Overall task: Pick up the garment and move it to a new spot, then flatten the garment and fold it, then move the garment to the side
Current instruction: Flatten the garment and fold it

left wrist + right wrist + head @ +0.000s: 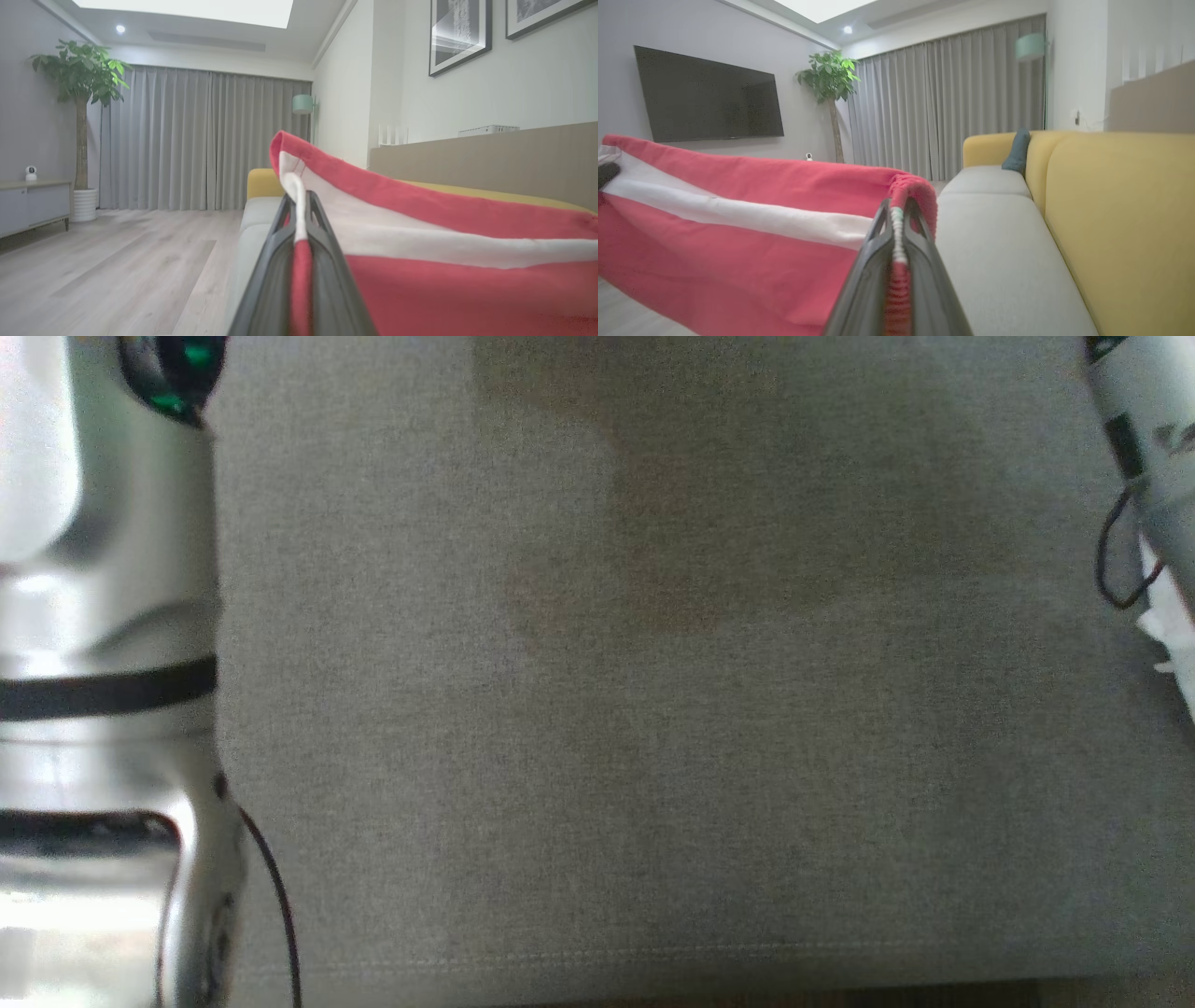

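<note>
The garment (444,280) is red with a broad white stripe and hangs stretched between my two grippers. My left gripper (300,196) is shut on one edge of it, and the cloth runs off to the right in the left wrist view. My right gripper (899,205) is shut on the other edge, with the garment (738,233) spreading to the left beside the sofa's grey seat (999,242). In the head view my pale left forearm (103,663) and right forearm (1153,448) frame the grey seat fabric (653,709).
The sofa has a yellow back (1120,210) with a teal cushion (1017,149) at its far end. A wooden floor (117,261) lies in front of it. A wall television (707,95), a potted plant (81,74), a low cabinet (32,200) and grey curtains (205,140) stand further off.
</note>
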Motion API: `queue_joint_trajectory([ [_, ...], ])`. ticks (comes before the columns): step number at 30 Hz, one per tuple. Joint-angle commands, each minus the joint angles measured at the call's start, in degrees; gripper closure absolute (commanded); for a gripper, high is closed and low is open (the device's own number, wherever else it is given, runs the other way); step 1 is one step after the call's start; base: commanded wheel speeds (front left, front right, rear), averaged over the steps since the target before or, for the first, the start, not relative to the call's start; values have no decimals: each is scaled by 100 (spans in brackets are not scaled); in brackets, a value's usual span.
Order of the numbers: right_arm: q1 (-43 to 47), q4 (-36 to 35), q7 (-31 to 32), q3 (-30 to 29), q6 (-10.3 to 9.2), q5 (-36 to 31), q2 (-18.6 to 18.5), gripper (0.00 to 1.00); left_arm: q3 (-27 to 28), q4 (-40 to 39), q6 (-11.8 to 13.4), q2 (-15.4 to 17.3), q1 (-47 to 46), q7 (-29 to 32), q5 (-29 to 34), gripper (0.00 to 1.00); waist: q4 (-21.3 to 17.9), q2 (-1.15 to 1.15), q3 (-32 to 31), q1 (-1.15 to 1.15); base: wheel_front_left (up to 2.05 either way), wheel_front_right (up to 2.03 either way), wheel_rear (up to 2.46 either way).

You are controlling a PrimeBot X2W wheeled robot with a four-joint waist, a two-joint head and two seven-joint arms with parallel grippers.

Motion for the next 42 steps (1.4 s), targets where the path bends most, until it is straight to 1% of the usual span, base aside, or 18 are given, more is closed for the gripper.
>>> queue_joint_trajectory([
  [1, 326, -4, -49, 69, 37, -42, 178, 100, 131, -129, -44, 132, 275, -24, 5, 100, 28, 0, 80, -1, 0, 0, 0],
  [3, 668, 6, -61, 236, 37, -10, 166, 100, 198, -59, -85, 40, 717, -25, -81, 100, 36, 0, 45, -1, 0, 0, 0],
  [4, 668, 6, -61, 236, 37, -10, 166, 100, 198, -59, -85, 40, 717, -25, -81, 100, 36, 0, 45, -1, 0, 0, 0],
  [10, 2139, -380, -67, 771, 37, 489, 2, 100, 403, 476, -160, -115, 2530, -26, -488, 100, -60, 0, -233, -1, 0, 0, 0],
  [11, 2387, -477, -67, 843, 37, 608, -39, 100, 450, 538, -152, -121, 2816, -26, -645, 100, -86, 0, -303, -1, 0, 0, 0],
  [13, 2866, -663, -67, 980, 37, 848, -125, 100, 376, 590, -140, -125, 3362, -26, -990, 100, -138, 0, -469, -1, 0, 0, 0],
  [15, 3320, -839, -68, 1023, 37, 1096, -212, 100, 251, 560, -78, -126, 3859, -26, -1289, 100, -162, 0, -680, -1, 0, 0, 0],
  [19, 4143, -1134, -68, 1144, 37, 1474, -349, 100, 86, 306, 131, -128, 4712, -26, -1725, 100, -172, 0, -1171, -1, 0, 0, 0],
  [24, 5023, -1410, -68, 1124, 37, 1822, -420, 100, -56, -12, 276, -128, 5600, -27, -1857, 100, -160, 0, -1771, -1, 0, 0, 0],
  [28, 5577, -1559, -37, 1198, 37, 2006, -460, 100, -134, -274, 340, -128, 6174, -27, -1747, 100, -157, 0, -2118, -1, 0, 0, 0],
  [32, 5887, -1765, 13, 1129, 37, 2122, -575, 100, -126, -574, 384, -129, 6566, -27, -1645, 100, -175, 0, -2196, -1, 0, 0, 0],
  [35, 5972, -1918, 19, 967, 37, 2154, -668, 100, -118, -815, 377, -129, 6596, -27, -1492, 100, -202, 0, -2144, -1, 0, 0, 0],
  [38, 5880, -2034, 12, 763, 37, 2124, -687, 100, -144, -962, 303, -129, 6253, -27, -1260, 100, -225, 0, -1942, -1, 0, 0, 0],
  [42, 5542, -1968, 6, 518, 37, 1917, -551, 100, -159, -854, 102, -125, 5324, -27, -725, 100, -265, 0, -1513, -1, 0, 0, 0],
])
